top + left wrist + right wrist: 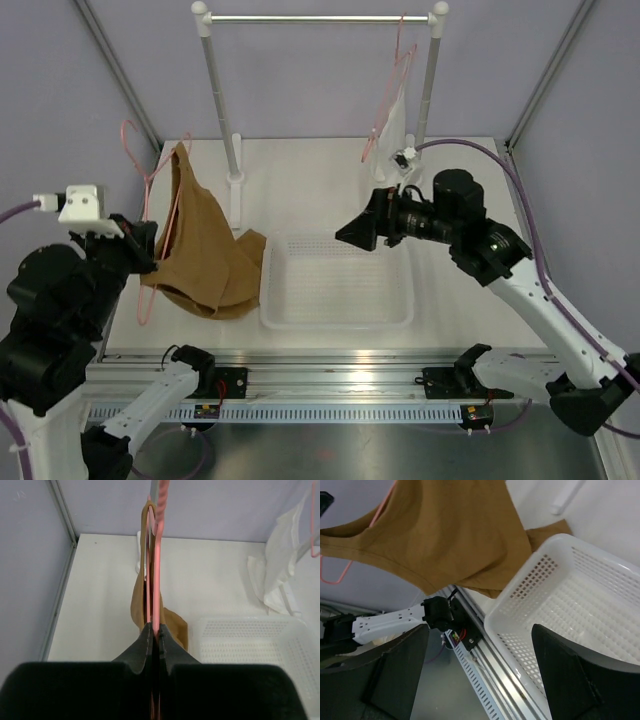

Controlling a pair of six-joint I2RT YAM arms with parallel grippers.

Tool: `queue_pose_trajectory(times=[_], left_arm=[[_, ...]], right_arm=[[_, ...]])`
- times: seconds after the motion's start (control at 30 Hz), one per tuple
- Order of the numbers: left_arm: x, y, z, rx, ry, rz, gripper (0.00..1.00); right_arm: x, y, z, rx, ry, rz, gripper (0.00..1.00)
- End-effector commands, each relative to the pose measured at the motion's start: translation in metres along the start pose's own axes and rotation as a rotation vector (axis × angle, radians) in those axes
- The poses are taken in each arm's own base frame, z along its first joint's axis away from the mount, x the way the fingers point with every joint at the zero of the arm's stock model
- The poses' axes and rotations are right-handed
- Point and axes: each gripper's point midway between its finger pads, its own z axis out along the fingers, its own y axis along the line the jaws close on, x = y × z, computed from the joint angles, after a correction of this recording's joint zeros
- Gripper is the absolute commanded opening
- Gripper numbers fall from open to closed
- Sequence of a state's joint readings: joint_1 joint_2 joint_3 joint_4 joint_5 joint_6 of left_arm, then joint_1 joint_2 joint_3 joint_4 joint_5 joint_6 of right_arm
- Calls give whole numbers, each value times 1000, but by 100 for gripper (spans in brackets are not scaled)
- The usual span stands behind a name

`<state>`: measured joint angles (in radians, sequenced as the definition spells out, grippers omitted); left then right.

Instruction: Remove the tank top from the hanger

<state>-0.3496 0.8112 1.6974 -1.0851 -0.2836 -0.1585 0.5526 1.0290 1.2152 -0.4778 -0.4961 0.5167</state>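
The tan tank top (pixel 205 260) hangs limp on the pink hanger (pixel 133 140) at the left, its lower part resting on the table. My left gripper (pixel 150 245) is shut on the hanger's wire and holds it tilted off the rail. In the left wrist view the pink hanger (pixel 156 575) runs up from between the closed left gripper (pixel 155 630), with the tank top (pixel 137 600) draped beside it. My right gripper (pixel 355 232) is open and empty above the basket, pointing left at the top. The right wrist view shows the tank top (pixel 450 530) ahead of the open right gripper (pixel 480 645).
A white perforated basket (pixel 335 322) sits mid-table, also in the wrist views (pixel 240 620) (pixel 520 590). A silver rail on white posts (pixel 320 18) stands at the back, with a white garment (pixel 392 120) on another pink hanger at its right end.
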Motion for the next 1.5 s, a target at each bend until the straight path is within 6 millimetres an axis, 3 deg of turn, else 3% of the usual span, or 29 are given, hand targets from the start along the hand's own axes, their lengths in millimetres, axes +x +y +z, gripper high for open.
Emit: queue_pose_trajectory(times=[0.0,0.03,0.1,0.13,0.17,0.2,0.23,0.27,0.3,0.33,0.37,0.4,0.43,0.5,0.57,0.87,1.0,1.07,1.1,1.13,1.27,1.43,1.47], left_arm=[[10,-24,-12,170,-68,-42,0],[10,-26,-17,193,-94,-48,0],[25,-26,-24,212,-107,-79,0],[27,-27,-24,220,-122,-94,0],[41,-28,-18,223,-98,-106,0],[44,-28,-24,237,-119,-116,0],[46,-26,-24,231,-124,-127,0],[54,-26,-21,224,-115,-141,0],[55,-24,-25,226,-123,-147,0],[56,-25,-26,233,-124,-150,0],[58,-26,-26,236,-121,-159,0],[60,-28,-26,245,-116,-164,0],[60,-28,-27,251,-116,-165,0],[63,-29,-25,248,-101,-176,0],[67,-28,-24,238,-83,-178,0],[78,-24,-19,210,-41,-168,0],[76,-33,-24,263,-36,-172,0],[76,-36,-26,282,-34,-178,0],[73,-35,-30,281,-44,-183,0],[73,-34,-30,277,-46,-181,0],[70,-22,-33,218,-53,-174,0],[77,-10,-29,148,-19,-150,0],[79,-10,-29,147,-13,-151,0]], right_arm=[[-38,61,29,-146,-106,-144,91],[-31,66,56,-156,-84,-167,91],[-30,73,83,-167,-78,-188,91],[-31,76,108,-176,-78,-210,90],[-25,85,122,-184,-77,-233,90],[-33,96,132,-192,-101,-256,89],[-22,86,160,-162,-79,-286,85],[-18,88,174,-137,-82,-303,81],[-30,99,181,-142,-111,-320,78],[-15,86,206,-108,-67,-332,74],[-13,86,216,-100,-59,-341,73],[-24,98,221,-114,-83,-363,72],[-12,83,240,-73,-46,-364,71],[-19,83,249,-58,-64,-369,65],[-14,76,261,-46,-53,-374,59],[-16,88,278,-103,-56,-377,60],[-25,90,287,-97,-83,-382,62],[-18,78,301,-62,-64,-389,56],[-28,83,300,-64,-86,-399,50],[-20,72,309,-30,-65,-404,36],[-28,66,312,13,-91,-422,0],[-47,57,312,76,-151,-436,0],[-58,60,310,80,-177,-439,0]])
